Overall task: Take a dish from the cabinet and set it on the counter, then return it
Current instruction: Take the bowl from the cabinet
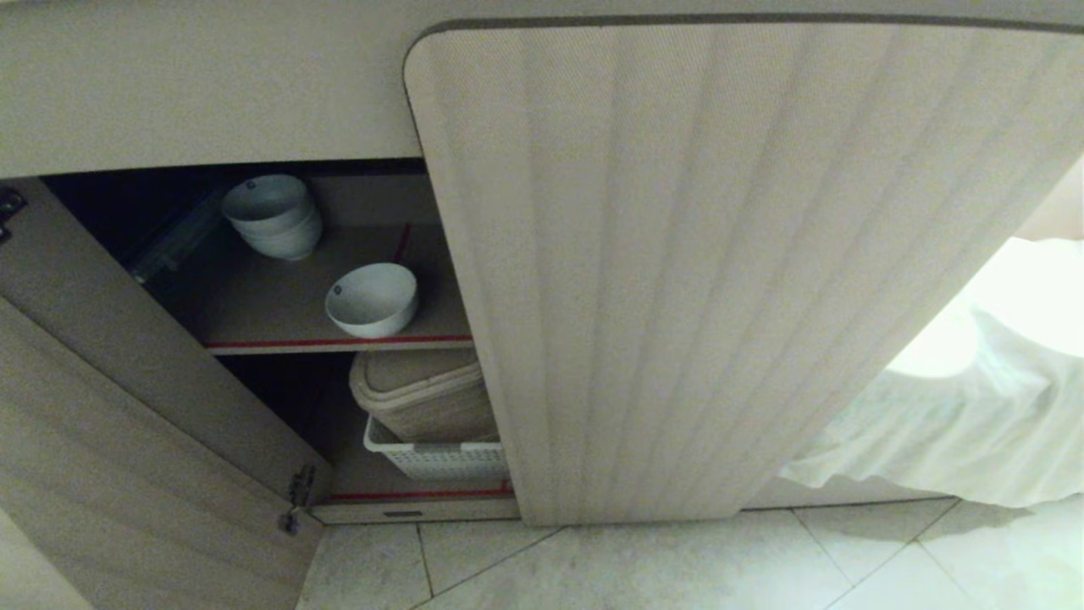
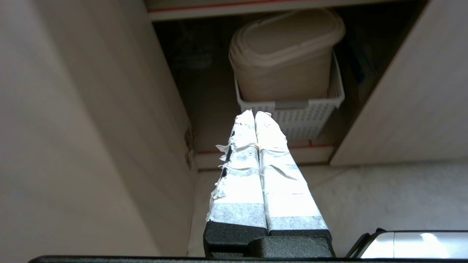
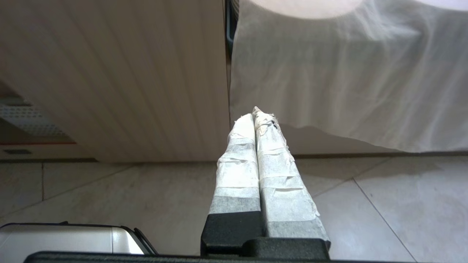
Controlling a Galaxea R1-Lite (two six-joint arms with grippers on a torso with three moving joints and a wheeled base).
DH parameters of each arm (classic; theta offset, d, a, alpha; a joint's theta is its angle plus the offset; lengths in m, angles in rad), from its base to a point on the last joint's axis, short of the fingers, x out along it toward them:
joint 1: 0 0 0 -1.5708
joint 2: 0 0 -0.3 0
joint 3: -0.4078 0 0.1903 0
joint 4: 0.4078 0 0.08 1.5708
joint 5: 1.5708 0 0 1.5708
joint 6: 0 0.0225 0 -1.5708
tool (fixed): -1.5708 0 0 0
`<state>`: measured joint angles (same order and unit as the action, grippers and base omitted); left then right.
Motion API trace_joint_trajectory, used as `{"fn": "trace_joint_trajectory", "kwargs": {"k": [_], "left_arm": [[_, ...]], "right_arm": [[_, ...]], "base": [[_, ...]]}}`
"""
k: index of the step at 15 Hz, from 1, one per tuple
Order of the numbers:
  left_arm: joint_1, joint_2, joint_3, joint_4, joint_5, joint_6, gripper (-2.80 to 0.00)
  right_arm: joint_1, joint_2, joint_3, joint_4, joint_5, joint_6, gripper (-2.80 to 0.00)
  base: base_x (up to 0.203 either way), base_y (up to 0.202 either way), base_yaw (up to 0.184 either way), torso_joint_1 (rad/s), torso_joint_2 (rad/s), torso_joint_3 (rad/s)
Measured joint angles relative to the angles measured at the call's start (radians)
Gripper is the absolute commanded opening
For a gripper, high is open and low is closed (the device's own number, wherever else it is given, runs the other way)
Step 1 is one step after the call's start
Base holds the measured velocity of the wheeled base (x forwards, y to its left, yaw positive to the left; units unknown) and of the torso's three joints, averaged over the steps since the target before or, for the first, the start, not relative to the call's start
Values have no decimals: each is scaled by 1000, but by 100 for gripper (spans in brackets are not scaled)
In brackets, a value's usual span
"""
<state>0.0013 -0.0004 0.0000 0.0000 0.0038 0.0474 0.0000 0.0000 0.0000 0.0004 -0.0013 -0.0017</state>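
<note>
Pale floor tiles [image 1: 644, 568] run along the bottom of the head view, and right behind them sits the cabinet [image 1: 728, 254] with its fluted beige doors. Neither arm shows up in the head view at all, you only get them from the wrist cams.

Nearest stuff first: the left tool [image 2: 255, 114] has its taped fingers pressed tight together, nothing in them, hanging low in front of the open left side of the cabinet. The right tool [image 3: 255, 112] is clenched and empty too, pointing at the closed fluted door with a white cloth [image 3: 347, 80] draped just beside it. That cloth also shows off to the right in the head view.

The left door [image 1: 127, 440] is swung wide open. On the bottom shelf there's a white slotted basket [image 1: 436, 459] with a beige lidded bin [image 1: 423, 394] standing in it, right behind the red-taped shelf edge. From the left wrist cam that basket is straight ahead of the fingertips, but apart from them.

One shelf up, the dish [image 1: 373, 298] sits upright near the front edge, close to the closed right door. It's well apart from both tools, above the level the left one points at. Further back and to the left is the stack of bowls [image 1: 273, 216], nested, white.
</note>
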Motion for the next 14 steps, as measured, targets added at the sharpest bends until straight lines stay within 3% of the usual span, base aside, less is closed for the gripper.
{"fn": "trace_joint_trajectory", "kwargs": {"k": [2, 14], "left_arm": [[0, 0, 0, 0, 1, -2, -280], [0, 0, 0, 0, -13, -5, -280]], "right_arm": [[0, 0, 0, 0, 0, 0, -280], [0, 0, 0, 0, 0, 1, -280]], "base": [[172, 0, 1, 5, 4, 0], [0, 0, 0, 0, 0, 0]]}}
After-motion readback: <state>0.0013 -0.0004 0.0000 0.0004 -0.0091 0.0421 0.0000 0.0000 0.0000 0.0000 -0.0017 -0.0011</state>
